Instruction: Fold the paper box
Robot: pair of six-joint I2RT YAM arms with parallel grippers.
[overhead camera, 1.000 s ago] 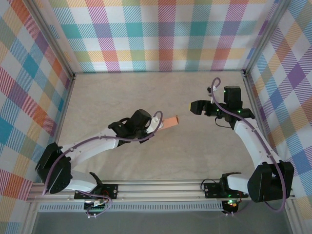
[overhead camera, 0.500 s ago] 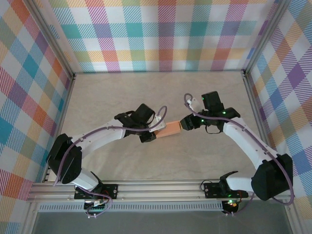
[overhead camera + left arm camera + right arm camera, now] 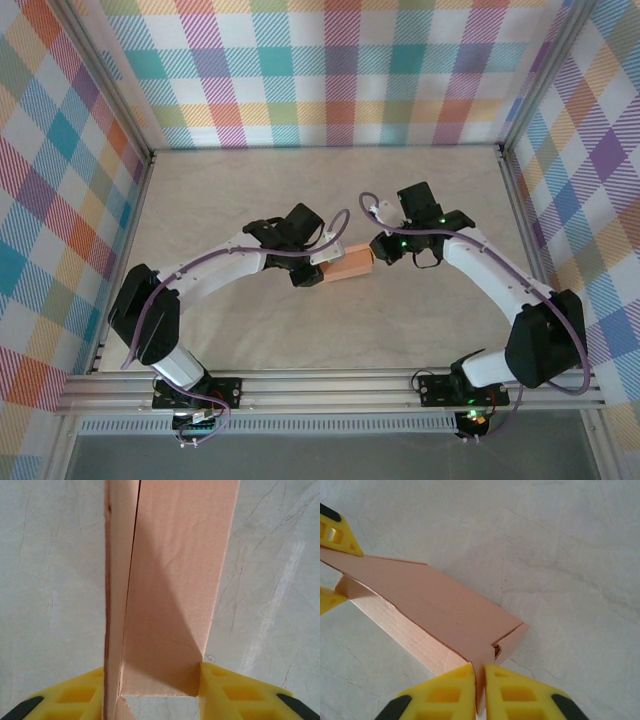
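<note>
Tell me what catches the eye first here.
The salmon-orange paper box is held over the middle of the beige table from both ends. The left gripper clamps one end across its width; the right gripper pinches a thin card edge at the other. Loud pastel plaid walls ring the scene.

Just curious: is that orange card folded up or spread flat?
Folded up: the paper box shows two faces meeting at a crease, with the left gripper and right gripper pinching opposite ends.
</note>
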